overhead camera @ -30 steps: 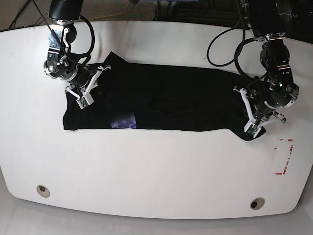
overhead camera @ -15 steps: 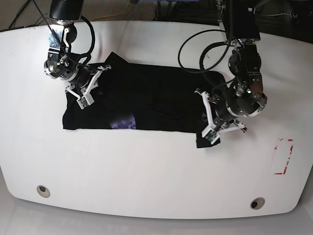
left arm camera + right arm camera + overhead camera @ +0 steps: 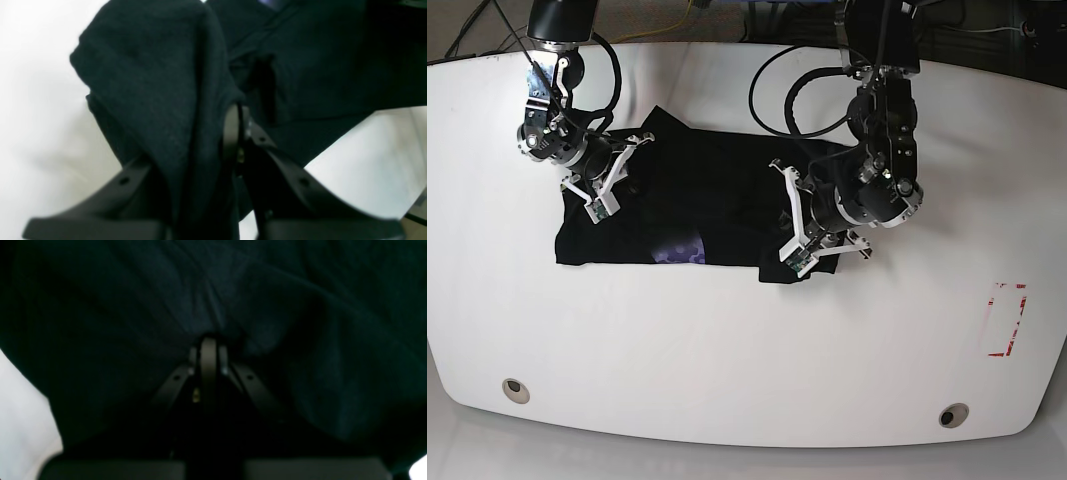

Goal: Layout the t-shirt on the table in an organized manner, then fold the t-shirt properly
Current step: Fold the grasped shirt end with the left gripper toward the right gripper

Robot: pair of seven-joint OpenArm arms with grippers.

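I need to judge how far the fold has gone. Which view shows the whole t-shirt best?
The base view: it takes in the whole t-shirt on the table, with both hands on it. The left wrist view shows only a gripped bunch of cloth, and the right wrist view only dark fabric up close.

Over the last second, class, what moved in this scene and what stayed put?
The left hand, shut on the t-shirt, carried its end across the table toward the other arm, folding the cloth over itself. The right hand stayed clamped on its end, and that end did not shift.
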